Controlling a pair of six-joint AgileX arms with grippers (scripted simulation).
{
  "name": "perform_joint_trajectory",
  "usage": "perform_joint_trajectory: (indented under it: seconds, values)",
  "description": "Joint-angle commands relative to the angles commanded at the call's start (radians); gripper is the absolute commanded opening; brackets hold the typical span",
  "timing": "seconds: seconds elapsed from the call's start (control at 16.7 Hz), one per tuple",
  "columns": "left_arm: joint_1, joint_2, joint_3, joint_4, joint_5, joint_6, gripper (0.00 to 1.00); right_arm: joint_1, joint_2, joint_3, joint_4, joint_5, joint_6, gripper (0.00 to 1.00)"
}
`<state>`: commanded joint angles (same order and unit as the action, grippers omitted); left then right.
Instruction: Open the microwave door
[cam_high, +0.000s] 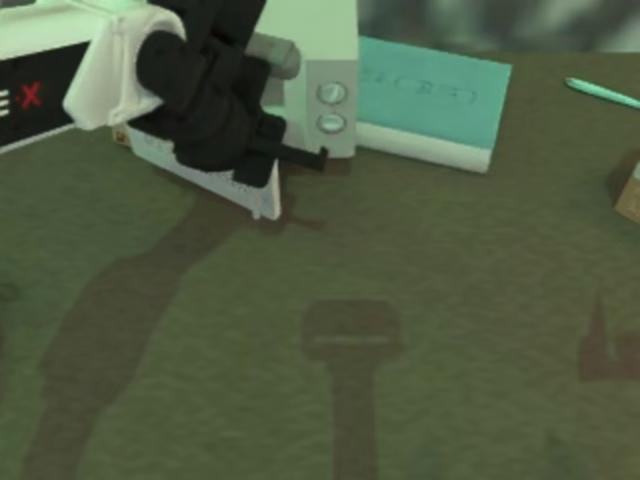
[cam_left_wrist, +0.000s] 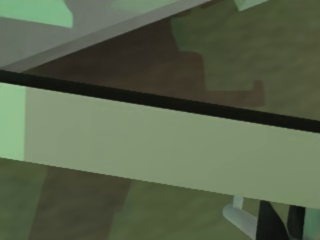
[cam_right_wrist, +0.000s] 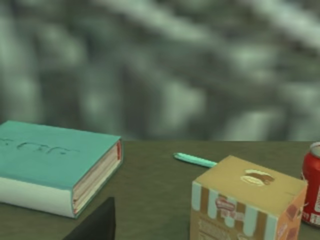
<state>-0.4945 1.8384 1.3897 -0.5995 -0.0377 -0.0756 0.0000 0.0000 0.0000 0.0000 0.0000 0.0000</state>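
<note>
At the table's far left: microwave, microwave door swung ajar toward the near side; left tool at door's free edge, finger spread indeterminate; teal book just right.

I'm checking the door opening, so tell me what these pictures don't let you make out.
- Top view: the left gripper sits at the microwave door; the arm's black wrist covers the handle, so the grip is unclear.
- Left wrist view: a pale panel crosses the picture; the fingers are cut off by the edge.
- Top view: the microwave runs off the top edge.
- Right gripper: only a dark tip shows in its wrist view.
</note>
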Motion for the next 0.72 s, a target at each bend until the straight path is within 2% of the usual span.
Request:
perform_joint_trajectory:
  seconds: [0.48, 0.72]
  values:
    - [0.049, -0.073, -0.087, 0.015, 0.074, 0.142, 0.00, 0.000, 0.000, 0.000, 0.000, 0.000, 0.000, 1.00]
    - [0.051, -0.077, -0.088, 0.018, 0.077, 0.147, 0.00, 0.000, 0.000, 0.000, 0.000, 0.000, 0.000, 1.00]
